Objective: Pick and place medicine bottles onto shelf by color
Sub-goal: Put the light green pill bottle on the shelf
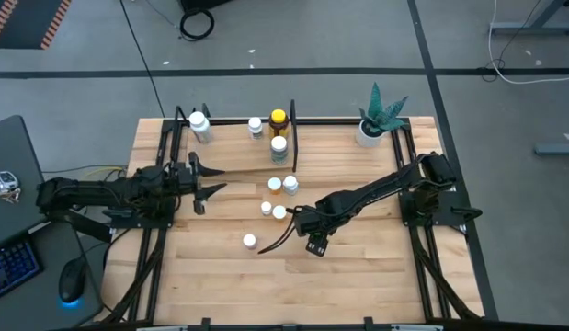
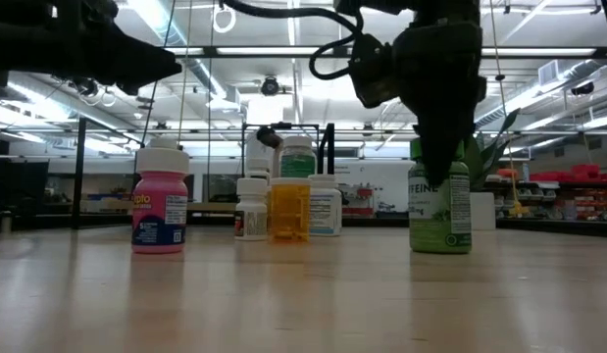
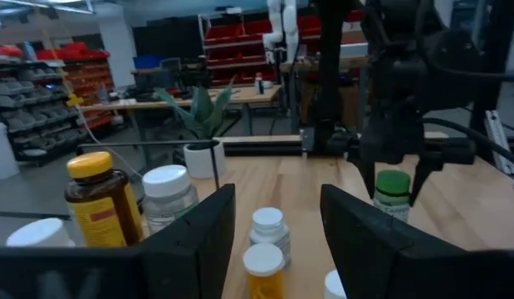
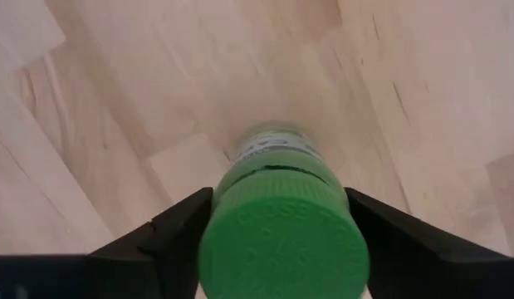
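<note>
A green bottle [image 2: 440, 211] with a green cap [image 4: 281, 241] stands upright on its base on the table. My right gripper [image 4: 280, 195] points down over it, open. Its fingers [image 3: 369, 176] flank the cap with a small gap on each side. In the high view this gripper [image 1: 308, 228] hides the bottle. My left gripper [image 1: 203, 184] is open and empty, level, at the near edge of the shelf [image 1: 233, 156]. Three white-capped bottles [image 1: 199, 124] and an amber, yellow-capped one [image 1: 278, 119] stand on the shelf. An orange bottle [image 1: 275, 185] and several white ones [image 1: 279, 212] stand on the table between the arms.
A white pot with a green plant [image 1: 381, 115] stands at the far right of the table. A pink bottle [image 2: 159, 211] stands nearest the low camera. Black frame rods [image 1: 293, 138] rise around the shelf. Bare table [image 1: 376, 276] lies near the front edge.
</note>
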`<state>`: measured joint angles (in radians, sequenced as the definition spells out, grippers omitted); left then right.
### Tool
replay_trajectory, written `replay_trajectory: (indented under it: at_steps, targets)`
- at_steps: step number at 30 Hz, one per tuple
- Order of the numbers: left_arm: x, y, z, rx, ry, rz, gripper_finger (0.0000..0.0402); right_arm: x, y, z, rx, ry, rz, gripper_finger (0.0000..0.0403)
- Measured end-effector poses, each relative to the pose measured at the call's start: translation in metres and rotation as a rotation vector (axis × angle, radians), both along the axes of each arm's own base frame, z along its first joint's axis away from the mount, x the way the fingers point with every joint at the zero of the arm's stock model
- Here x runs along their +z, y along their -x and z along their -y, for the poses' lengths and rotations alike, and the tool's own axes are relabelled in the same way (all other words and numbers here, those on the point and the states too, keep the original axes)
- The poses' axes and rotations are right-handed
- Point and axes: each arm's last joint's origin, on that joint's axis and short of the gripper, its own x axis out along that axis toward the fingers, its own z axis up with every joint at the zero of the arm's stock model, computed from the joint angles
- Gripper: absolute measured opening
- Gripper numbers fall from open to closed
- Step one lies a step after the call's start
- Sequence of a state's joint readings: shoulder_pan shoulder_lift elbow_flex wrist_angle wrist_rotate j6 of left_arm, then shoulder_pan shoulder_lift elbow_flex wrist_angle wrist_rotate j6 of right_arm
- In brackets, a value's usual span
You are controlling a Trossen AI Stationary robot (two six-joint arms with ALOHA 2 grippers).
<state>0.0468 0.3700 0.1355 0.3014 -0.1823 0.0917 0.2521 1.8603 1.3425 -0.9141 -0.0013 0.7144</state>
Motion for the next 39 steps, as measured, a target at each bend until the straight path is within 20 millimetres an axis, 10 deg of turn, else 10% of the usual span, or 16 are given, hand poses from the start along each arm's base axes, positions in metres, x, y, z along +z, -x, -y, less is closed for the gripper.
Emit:
replay_trajectory:
  at_steps: [14,39]
  targets:
    - [-0.006,0.005,0.015,-0.133,-0.051,-0.038,0.0183,0.005,-0.004,0.011,0.126,0.059,0.013,0.0249]
    - [-0.015,0.007,0.032,-0.35,0.256,-0.114,0.0187,0.156,-0.058,0.086,0.588,0.348,0.492,0.0247]
